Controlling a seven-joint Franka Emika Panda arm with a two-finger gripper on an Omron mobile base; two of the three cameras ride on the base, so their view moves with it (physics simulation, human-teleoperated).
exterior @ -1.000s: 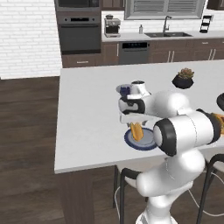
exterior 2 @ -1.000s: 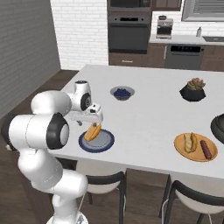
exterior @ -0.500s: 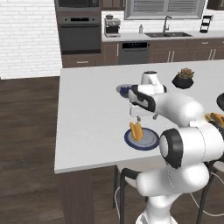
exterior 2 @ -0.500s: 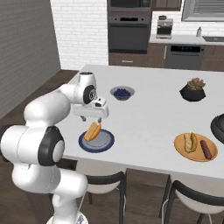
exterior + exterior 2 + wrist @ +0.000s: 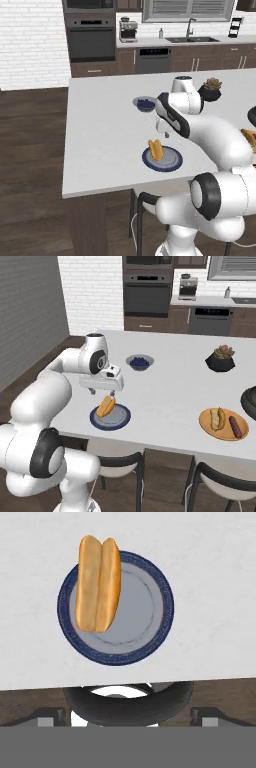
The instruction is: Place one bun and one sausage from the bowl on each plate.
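Now that I have lifted clear | my gripper [image 5: 116, 392] wide open, empty | bun [image 5: 98, 583] on blue plate [image 5: 160, 629] | sausage due next.

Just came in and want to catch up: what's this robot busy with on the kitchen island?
The white arm is serving hot dog parts onto one plate. Its claw hangs open and empty above the dark blue round plate, where a golden split bun lies partly over the rim, with no sausage there. The orange-tan round plate holds both a bun and a dark red sausage. The wide dark bowl sits at the right edge.
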